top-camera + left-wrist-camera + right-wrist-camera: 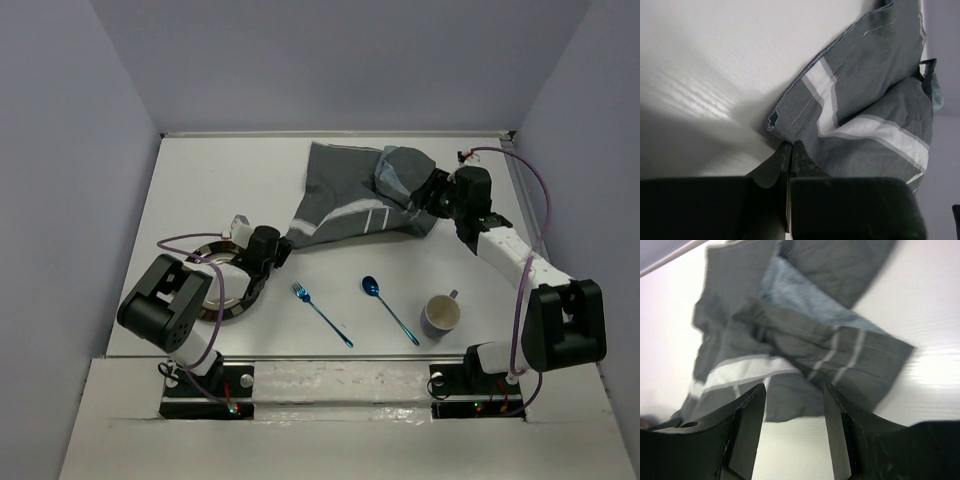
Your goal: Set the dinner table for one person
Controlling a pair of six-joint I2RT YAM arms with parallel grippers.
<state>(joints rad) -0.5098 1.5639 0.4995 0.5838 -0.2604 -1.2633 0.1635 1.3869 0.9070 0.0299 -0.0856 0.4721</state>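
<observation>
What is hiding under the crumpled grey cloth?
Only the white table shows around the cloth. It lies bunched over itself, so whatever is beneath the folds is hidden.

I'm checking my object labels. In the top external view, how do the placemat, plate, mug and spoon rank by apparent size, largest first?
1. placemat, by far the largest, even crumpled.
2. plate, though partly covered.
3. spoon and mug: unsure. The spoon is longer than the mug is wide, but far thinner.
</observation>
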